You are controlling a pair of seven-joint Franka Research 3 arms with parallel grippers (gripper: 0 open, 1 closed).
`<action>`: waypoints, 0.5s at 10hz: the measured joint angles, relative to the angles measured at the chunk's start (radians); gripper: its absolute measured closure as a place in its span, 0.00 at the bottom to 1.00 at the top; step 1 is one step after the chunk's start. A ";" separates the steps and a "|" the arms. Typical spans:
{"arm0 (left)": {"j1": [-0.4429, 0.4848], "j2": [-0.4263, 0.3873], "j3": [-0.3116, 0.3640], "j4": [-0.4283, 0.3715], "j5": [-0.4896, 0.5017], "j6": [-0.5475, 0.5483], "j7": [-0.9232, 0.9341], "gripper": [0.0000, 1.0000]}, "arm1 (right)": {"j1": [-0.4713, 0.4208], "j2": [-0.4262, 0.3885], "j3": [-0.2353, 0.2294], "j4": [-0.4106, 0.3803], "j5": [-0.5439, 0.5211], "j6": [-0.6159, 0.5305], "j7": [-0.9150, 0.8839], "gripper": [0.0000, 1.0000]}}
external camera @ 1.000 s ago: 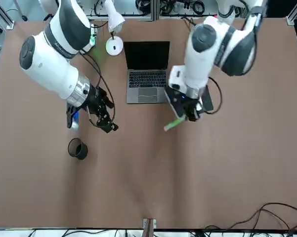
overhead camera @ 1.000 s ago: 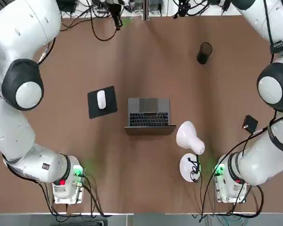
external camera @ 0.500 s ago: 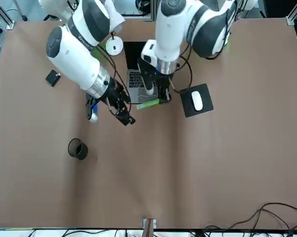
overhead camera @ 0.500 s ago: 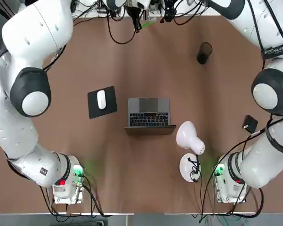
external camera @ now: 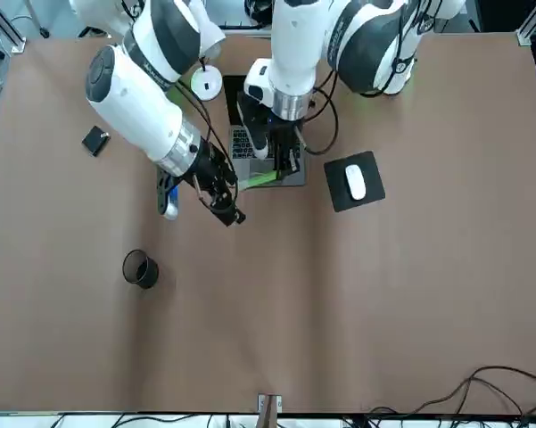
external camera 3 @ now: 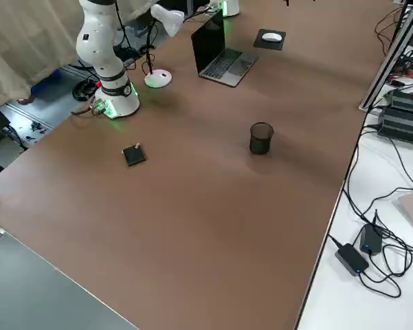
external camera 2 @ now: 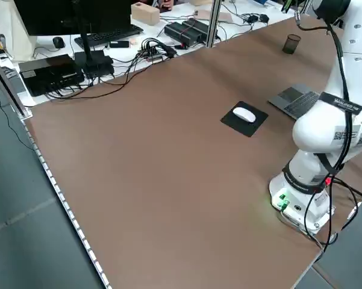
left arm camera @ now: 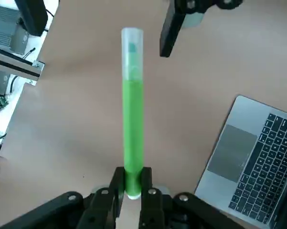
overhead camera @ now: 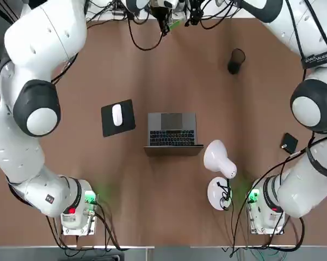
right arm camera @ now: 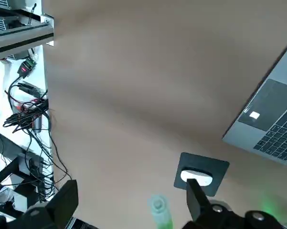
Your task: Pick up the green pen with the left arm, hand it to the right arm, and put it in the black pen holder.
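Observation:
My left gripper (left arm camera: 132,187) is shut on one end of the green pen (left arm camera: 132,105), which juts straight out from its fingers. In the front view the left gripper (external camera: 279,166) holds the pen (external camera: 259,179) level above the laptop's front edge, pointing at my right gripper (external camera: 225,203). The right gripper (right arm camera: 130,187) is open, and the pen's clear-capped tip (right arm camera: 159,213) shows just short of the gap. The black pen holder (external camera: 140,268) (overhead camera: 235,61) stands upright on the table, off to the right gripper's side.
An open laptop (overhead camera: 172,130) sits mid-table, with a white mouse on a black pad (overhead camera: 117,115) to its left and a white desk lamp (overhead camera: 220,163) to its right. A small black gadget (overhead camera: 288,143) lies by the right arm. Cables (external camera 3: 371,227) run along the far edge.
Both arms swung toward each other over the laptop. The left gripper carried the pen toward the right gripper, and the gap between pen tip and open fingers has nearly closed.

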State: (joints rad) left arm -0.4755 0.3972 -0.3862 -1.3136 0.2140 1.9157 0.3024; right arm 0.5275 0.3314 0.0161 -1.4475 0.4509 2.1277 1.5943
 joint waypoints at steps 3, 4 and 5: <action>0.003 0.004 0.001 0.003 0.000 0.029 -0.015 0.82 | 0.001 0.000 0.001 0.001 0.000 0.000 0.001 0.04; 0.004 0.004 0.002 0.003 0.000 0.033 -0.016 0.82 | 0.001 0.000 0.001 0.001 0.000 0.000 0.002 0.07; 0.004 0.004 0.003 0.003 0.000 0.045 -0.016 0.82 | 0.002 0.000 0.002 0.001 0.000 0.000 0.002 0.11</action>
State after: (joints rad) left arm -0.4713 0.4014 -0.3834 -1.3103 0.2140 1.9604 0.2860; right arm 0.5298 0.3314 0.0177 -1.4464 0.4509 2.1276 1.5962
